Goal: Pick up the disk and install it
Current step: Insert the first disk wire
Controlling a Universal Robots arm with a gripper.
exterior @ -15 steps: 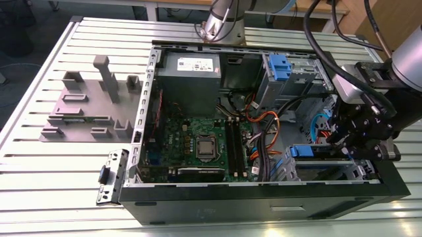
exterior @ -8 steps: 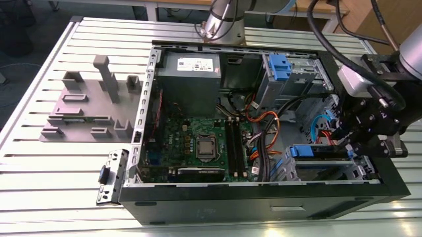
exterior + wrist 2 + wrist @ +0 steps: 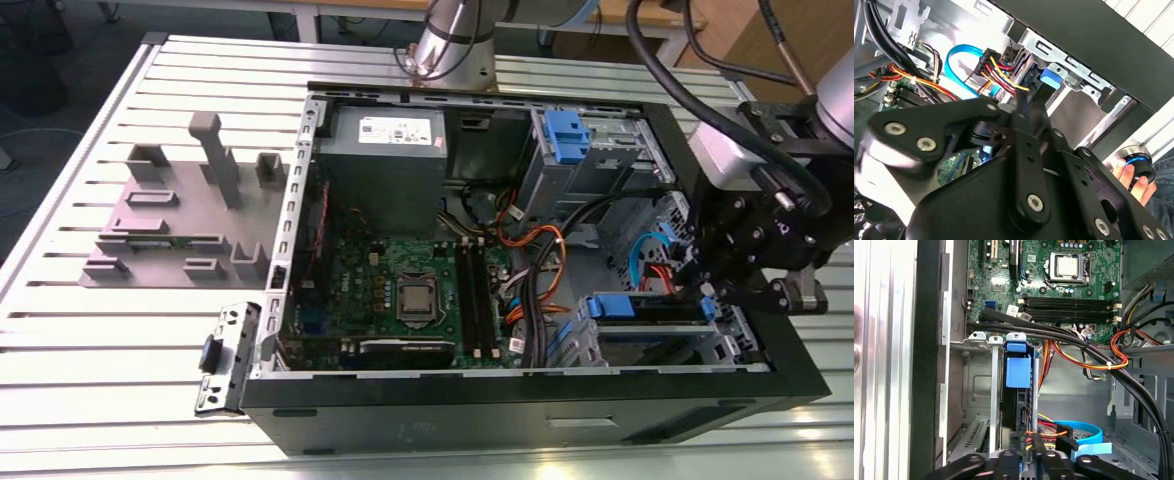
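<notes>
The disk sits edge-up in the drive cage at the near corner of the open computer case, on the exterior view's right, its blue bracket showing. In the first wrist view the disk stands in its slot between grey metal rails. The blue bracket tab of the disk also shows against the cage wall. My gripper hangs over that cage from the right. Its black fingers are drawn together at the disk's cable end, gripper, gripper, with nothing seen between them.
Orange, yellow and black cables and a blue flat cable run close beside the cage. The motherboard, a grey power-supply box and another cage with a blue latch fill the case. A person's hand rests on a round knob outside it.
</notes>
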